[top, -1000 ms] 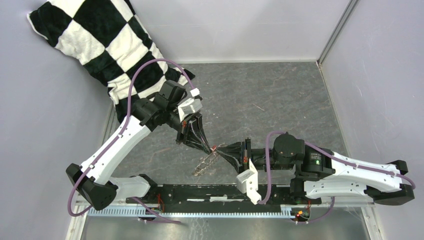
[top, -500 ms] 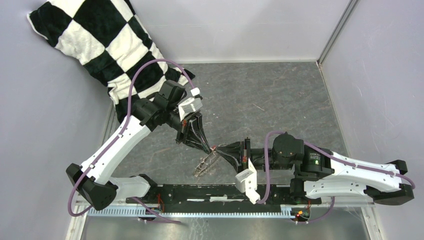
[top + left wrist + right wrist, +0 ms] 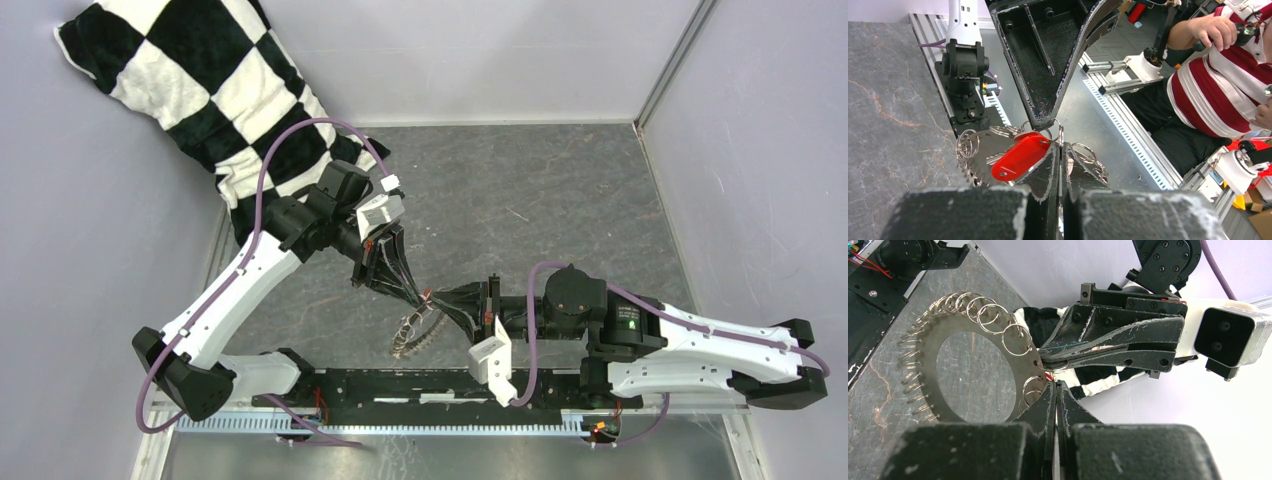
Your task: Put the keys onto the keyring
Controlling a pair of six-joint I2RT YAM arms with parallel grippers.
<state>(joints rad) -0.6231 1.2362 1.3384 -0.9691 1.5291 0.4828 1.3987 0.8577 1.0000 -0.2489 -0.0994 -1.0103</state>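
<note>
Rolled the keyring (image 3: pixel 408 333) within the last second: edge-on before, now showing its hollow face high above the counter (image 3: pixel 520 190). Gripping its rim with the right pincer (image 3: pixel 1055 387), clenched. Meeting it tip to tip with the left pincer (image 3: pixel 1060 150), also clenched, beside the red-tagged key (image 3: pixel 1018 156); exact hold hidden. Likely mid-threading, with the key touching the ring, not clearly hooked.

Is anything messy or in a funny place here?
The checkered cushion looks out of place: it slumps in the far left corner, leaning up the wall. The keyring hangs tilted between the shut left gripper and right gripper, which suits the job.
</note>
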